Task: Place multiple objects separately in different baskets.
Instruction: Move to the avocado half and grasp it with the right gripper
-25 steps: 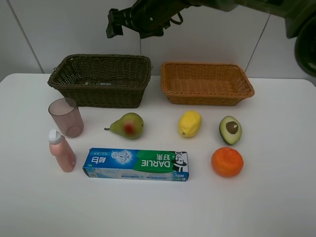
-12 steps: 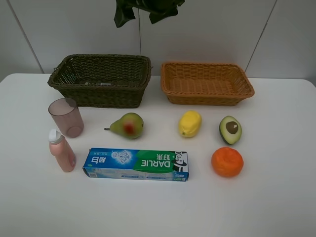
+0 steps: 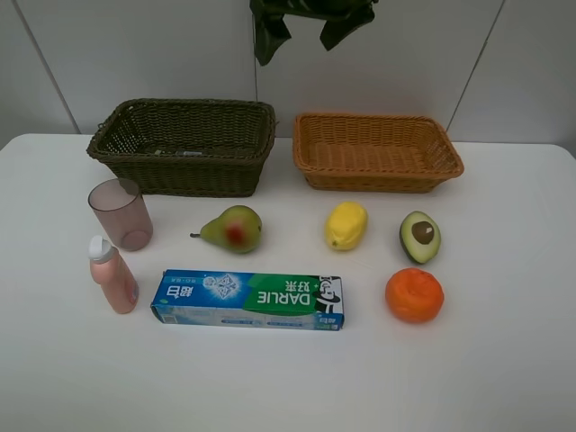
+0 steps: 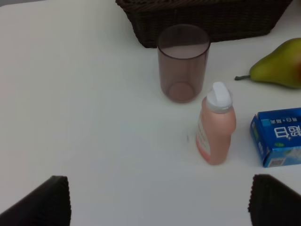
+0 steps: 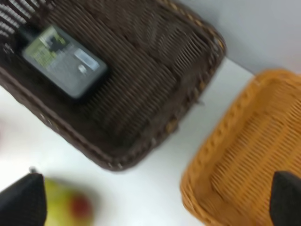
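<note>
White table (image 3: pixel 54 378): two baskets (image 3: pixel 180 175) (image 3: pixel 378 178), four fruits (image 3: pixel 232 229) (image 3: pixel 346 225) (image 3: pixel 419 237) (image 3: pixel 414 295) (one bottle (image 5: pixel 63 60), seemingly, inside).

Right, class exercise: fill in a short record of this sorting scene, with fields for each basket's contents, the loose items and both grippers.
dark basket: holds the dark green bottle
tan basket: no object seen inside
fruit on table: pear, lemon, avocado half, orange
other items on table: cup, pink bottle, toothpaste box
left gripper: open, holding nothing, facing cup and pink bottle
right gripper: open, holding nothing, high above the baskets
</note>
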Controlling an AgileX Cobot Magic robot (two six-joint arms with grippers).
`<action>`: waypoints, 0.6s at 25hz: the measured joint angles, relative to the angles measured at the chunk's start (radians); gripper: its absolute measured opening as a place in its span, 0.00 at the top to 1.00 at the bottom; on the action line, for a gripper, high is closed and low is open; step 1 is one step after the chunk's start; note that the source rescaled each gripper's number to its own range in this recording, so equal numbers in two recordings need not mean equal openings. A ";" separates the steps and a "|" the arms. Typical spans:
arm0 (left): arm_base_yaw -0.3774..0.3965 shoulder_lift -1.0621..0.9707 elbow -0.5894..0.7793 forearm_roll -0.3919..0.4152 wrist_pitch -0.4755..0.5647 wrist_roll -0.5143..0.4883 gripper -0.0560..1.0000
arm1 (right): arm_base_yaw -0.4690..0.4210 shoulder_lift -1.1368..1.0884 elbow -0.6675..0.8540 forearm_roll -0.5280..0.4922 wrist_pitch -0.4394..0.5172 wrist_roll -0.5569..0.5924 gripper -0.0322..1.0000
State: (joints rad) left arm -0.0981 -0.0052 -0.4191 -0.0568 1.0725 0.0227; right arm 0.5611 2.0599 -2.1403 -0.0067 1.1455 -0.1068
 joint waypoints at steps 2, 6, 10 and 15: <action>0.000 0.000 0.000 0.000 0.000 0.000 0.00 | 0.000 -0.015 0.005 -0.025 0.029 0.007 0.00; 0.000 0.000 0.000 0.000 0.000 0.000 0.00 | 0.000 -0.074 0.106 -0.068 0.037 0.030 0.00; 0.000 0.000 0.000 0.000 0.000 0.000 0.00 | 0.000 -0.178 0.317 -0.109 -0.053 0.079 0.00; 0.000 0.000 0.000 0.000 0.000 0.000 0.00 | 0.000 -0.320 0.589 -0.151 -0.183 0.198 0.00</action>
State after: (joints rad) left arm -0.0981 -0.0052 -0.4191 -0.0568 1.0725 0.0227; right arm 0.5611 1.7397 -1.5514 -0.1577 0.9629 0.0909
